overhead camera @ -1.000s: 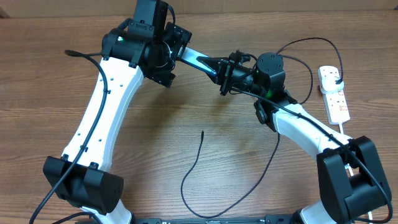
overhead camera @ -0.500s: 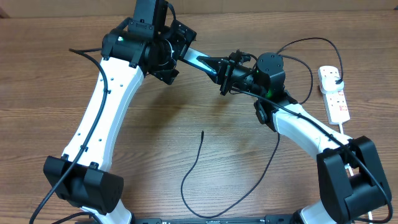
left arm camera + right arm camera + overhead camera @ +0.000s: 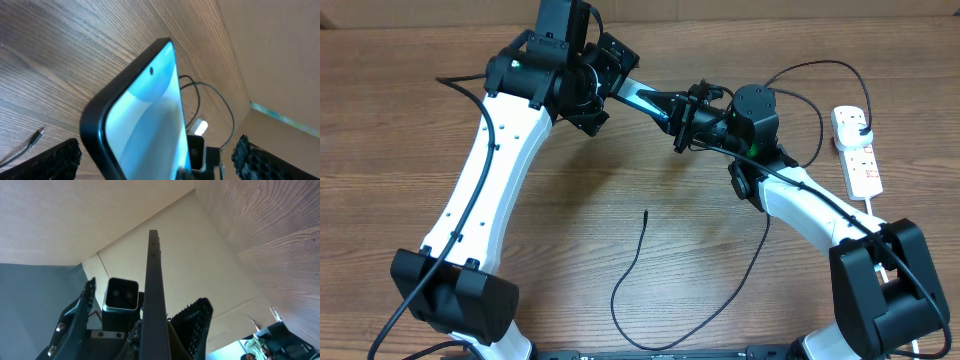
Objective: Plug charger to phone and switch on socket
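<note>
The phone (image 3: 645,99), with its cyan screen, is held above the table by my right gripper (image 3: 682,120), which is shut on one end. In the right wrist view the phone (image 3: 153,290) shows edge-on, rising from my right gripper (image 3: 152,349). My left gripper (image 3: 604,84) stands open around the phone's other end. In the left wrist view the phone (image 3: 145,110) fills the gap of the left gripper (image 3: 155,161), with one black pad on each side and space between. The charger (image 3: 628,268) lies loose on the table, its tip (image 3: 646,213) pointing away from me. The socket (image 3: 858,152) lies at the far right.
A black plug (image 3: 861,122) sits in the socket's far end, its thin cable looping under the right arm. The charger's tip (image 3: 36,138) shows on the wood at the lower left of the left wrist view. A cardboard wall (image 3: 280,55) stands behind the table.
My left gripper has edged slightly to the right, further along the phone's end. The right gripper and the phone have stayed still.
</note>
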{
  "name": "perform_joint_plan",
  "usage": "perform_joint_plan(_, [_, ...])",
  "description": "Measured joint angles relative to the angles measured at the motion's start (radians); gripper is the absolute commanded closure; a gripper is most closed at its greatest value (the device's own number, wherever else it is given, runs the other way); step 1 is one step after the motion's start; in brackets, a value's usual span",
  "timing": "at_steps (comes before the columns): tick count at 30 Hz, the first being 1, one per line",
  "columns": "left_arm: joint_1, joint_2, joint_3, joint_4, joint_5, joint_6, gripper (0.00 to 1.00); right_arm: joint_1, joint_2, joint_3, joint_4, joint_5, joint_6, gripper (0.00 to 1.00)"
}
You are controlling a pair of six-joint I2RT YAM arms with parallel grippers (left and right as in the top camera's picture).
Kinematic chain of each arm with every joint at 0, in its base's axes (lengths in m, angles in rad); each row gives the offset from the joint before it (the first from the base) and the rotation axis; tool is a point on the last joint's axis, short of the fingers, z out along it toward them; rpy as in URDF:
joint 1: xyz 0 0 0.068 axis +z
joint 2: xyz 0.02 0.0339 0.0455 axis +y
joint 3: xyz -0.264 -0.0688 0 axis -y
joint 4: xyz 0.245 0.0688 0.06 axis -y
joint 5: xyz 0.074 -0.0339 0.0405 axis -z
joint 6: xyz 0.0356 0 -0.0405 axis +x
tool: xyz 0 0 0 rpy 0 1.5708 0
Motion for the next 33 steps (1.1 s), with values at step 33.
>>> perform_joint_plan(33, [0.019, 0.000, -0.201, 0.289, 0.114, -0.033, 0.00, -0.008, 0.000, 0.000, -0.056, 0.048, 0.000, 0.96])
